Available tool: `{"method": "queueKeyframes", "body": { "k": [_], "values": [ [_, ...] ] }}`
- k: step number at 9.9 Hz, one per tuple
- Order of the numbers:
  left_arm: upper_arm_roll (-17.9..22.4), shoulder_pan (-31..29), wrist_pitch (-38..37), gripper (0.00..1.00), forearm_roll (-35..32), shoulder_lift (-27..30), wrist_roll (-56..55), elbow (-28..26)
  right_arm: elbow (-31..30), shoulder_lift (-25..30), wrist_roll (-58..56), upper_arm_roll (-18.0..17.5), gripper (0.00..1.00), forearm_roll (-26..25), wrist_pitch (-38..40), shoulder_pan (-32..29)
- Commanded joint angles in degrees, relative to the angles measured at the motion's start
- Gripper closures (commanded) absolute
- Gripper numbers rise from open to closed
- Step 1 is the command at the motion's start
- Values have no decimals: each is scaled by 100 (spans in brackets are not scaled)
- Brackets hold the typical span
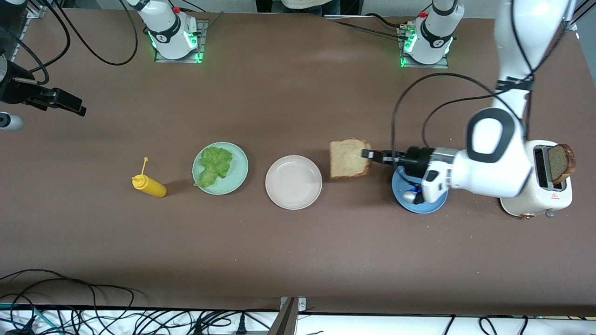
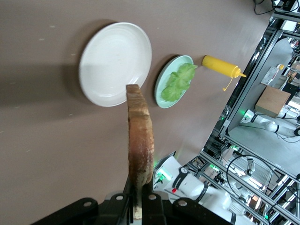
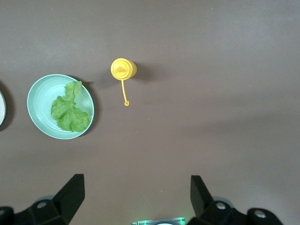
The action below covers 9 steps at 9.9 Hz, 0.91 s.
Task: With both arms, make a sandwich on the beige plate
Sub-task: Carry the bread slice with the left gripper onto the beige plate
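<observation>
My left gripper (image 1: 369, 155) is shut on one edge of a tan bread slice (image 1: 348, 158) and holds it above the table, between the beige plate (image 1: 293, 182) and a blue plate. In the left wrist view the slice (image 2: 139, 136) stands edge-on in the gripper (image 2: 140, 199), with the empty beige plate (image 2: 115, 63) past it. A green lettuce leaf (image 1: 215, 165) lies on a mint-green plate (image 1: 237, 179). A second bread slice (image 1: 561, 163) sticks out of a toaster. My right gripper (image 1: 77, 108) is open and empty, waiting in the air at the right arm's end of the table.
A yellow squeeze bottle (image 1: 149, 185) lies beside the mint plate, toward the right arm's end. A blue plate (image 1: 421, 201) sits under my left wrist. A white toaster (image 1: 540, 186) stands at the left arm's end. Cables run along the table's near edge.
</observation>
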<state>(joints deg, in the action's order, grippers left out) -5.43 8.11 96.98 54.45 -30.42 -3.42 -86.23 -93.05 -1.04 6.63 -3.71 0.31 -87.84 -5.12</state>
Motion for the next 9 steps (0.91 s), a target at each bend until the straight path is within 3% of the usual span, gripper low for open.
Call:
{"method": "queueKeyframes", "body": {
  "k": [1, 6, 9],
  "values": [
    [77, 304, 398, 100, 503, -209, -18, 186, -143, 139, -65, 2, 0, 109, -31, -24],
    [77, 1086, 1953, 100, 1048, -605, 789, -60, -170, 139, -65, 11, 0, 109, -23, -24],
    [77, 1465, 2921, 100, 2329, -807, 2132, -604, -170, 139, -65, 20, 0, 109, -14, -24]
  ]
}}
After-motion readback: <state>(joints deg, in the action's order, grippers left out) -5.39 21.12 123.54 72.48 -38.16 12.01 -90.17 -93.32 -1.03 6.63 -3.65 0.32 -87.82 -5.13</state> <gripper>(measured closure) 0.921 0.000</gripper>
